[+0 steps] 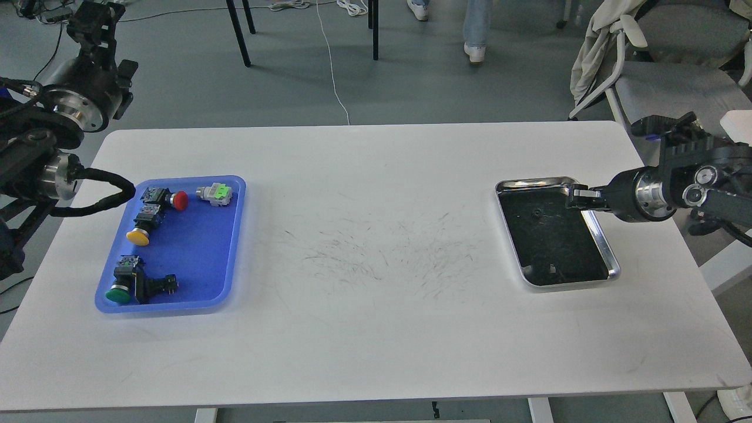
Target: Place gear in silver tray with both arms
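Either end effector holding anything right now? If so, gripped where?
Nothing visibly held. The right end effector sits over the silver tray rim, with nothing seen between its fingers. The left end effector is raised off-table; its fingers are open and empty.

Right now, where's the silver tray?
In the head view the silver tray sits on the right side of the white table, opposite the blue tray on the left. The right gripper hangs over its far right rim.

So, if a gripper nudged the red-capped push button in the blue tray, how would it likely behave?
The red-capped push button lies on its side, and its round cap would probably let it roll or pivot instead of sliding straight. Its body looks like hard plastic, so likely stiff and fairly light. The blue tray has a raised rim that would probably stop it, though it may bump the yellow-capped button beside it.
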Available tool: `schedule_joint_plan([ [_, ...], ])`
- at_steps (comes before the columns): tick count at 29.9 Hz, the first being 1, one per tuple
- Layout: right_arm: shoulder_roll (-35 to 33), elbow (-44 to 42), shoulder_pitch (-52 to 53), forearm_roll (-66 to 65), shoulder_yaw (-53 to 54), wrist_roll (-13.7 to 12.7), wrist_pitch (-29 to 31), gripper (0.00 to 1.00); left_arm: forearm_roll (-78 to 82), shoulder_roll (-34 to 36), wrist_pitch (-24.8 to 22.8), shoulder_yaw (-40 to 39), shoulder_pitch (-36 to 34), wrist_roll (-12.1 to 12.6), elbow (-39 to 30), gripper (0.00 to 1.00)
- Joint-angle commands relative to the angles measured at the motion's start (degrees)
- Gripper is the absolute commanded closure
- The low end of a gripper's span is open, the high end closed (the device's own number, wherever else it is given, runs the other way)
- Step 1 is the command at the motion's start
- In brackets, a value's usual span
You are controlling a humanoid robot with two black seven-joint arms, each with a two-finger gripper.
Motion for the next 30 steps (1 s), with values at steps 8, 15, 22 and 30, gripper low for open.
schedule_joint_plan([
  [8,5.0,-1.4,-4.8,-3.1,-0.2,0.0,-2.3,0.98,0.2,-1.1,0.7,0.0,-0.1,0.1,0.0,0.02],
  [15,5.1,-1.4,-5.2,-3.0,-0.1,0.0,-2.3,0.65,0.2,-1.1,0.7,0.0,-0.1,0.1,0.0,0.02],
  [22,3.9,-1.1,-4.8,-2.3,2.5,0.1,-2.0,0.06,0.2,-1.0,0.7,0.1,0.0,0.1,0.1,0.02],
  [30,0.3,-1.9,-5.3,-1.0,25.4,0.2,-2.6,0.05,0.2,-1.0,0.7,0.0,0.0,0.3,0.2,0.02],
])
